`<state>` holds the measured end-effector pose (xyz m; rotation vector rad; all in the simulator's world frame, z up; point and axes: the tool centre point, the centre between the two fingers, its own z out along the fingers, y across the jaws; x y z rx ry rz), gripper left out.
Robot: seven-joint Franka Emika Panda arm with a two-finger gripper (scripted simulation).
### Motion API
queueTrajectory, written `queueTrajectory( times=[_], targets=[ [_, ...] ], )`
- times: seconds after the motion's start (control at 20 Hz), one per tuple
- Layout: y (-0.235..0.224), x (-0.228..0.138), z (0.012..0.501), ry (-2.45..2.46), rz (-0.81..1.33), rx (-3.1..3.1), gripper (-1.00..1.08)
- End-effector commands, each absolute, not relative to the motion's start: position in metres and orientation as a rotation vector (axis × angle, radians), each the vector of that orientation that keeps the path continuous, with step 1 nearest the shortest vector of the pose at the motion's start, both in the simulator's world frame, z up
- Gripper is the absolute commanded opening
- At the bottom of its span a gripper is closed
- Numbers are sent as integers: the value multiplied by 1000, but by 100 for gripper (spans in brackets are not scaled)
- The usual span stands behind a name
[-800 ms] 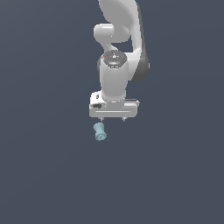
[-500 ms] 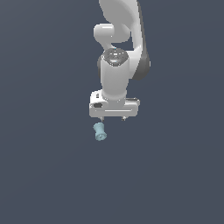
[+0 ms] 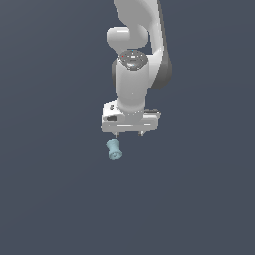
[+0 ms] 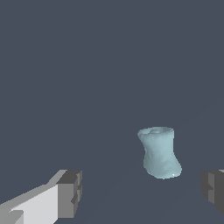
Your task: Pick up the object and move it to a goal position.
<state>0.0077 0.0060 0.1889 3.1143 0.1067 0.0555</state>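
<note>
The object (image 3: 113, 150) is a tiny pale-blue spool with a narrow waist, lying on the dark grey floor just below the white gripper (image 3: 128, 134) in the exterior view, nearer its left fingertip. In the wrist view the object (image 4: 159, 152) sits between the two dark-tipped fingers (image 4: 70, 193), closer to the one at the picture's edge, and touches neither. The gripper (image 4: 142, 192) is open and empty, hanging above the floor with its fingers pointing down.
The white arm (image 3: 134, 64) rises from the gripper toward the top of the exterior view. The floor (image 3: 60, 199) is a plain dark grey surface with nothing else on it in view.
The gripper has shifted very slightly higher, away from the object. The object has not moved and the fingers stay open.
</note>
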Motion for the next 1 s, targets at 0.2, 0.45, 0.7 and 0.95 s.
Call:
queueTrajectory(
  times=[0.2, 0.45, 0.7, 0.95],
  targets=[
    [-7, 7, 174, 154, 44, 3116, 100],
    [-25, 4, 153, 224, 30, 3117, 100],
    [-47, -1, 128, 308, 14, 3118, 100],
    [-61, -5, 111, 363, 5, 3117, 100]
  ],
)
